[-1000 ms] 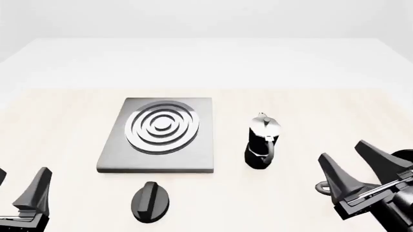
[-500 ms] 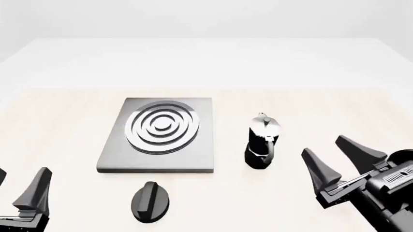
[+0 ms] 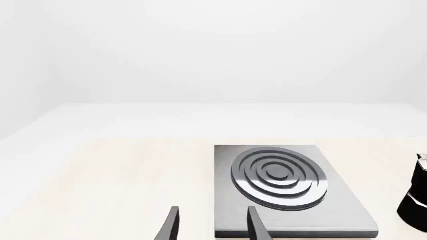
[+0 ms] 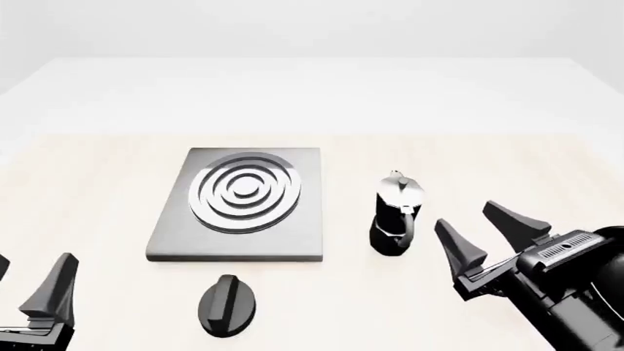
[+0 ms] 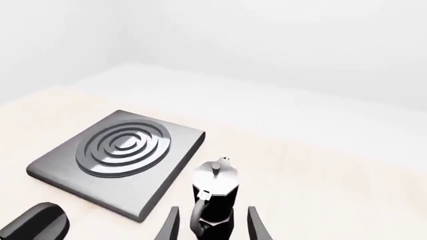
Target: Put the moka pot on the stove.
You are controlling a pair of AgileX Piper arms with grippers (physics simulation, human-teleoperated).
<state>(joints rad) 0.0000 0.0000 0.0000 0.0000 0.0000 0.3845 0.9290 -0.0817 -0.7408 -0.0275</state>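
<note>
**One pot, one stove, one knob, two grippers**

A single moka pot stands upright on the table, just right of the one stove and apart from it. Bare tabletop surrounds the pot on its right and far sides. One black oval knob lies near the stove's front edge. The right gripper, fingers spread, has advanced toward the pot since a second ago. The left gripper, also spread, is unmoved.

Front cam high, facing fwd/down; both wrist cams low, all sharing the stove.
</note>
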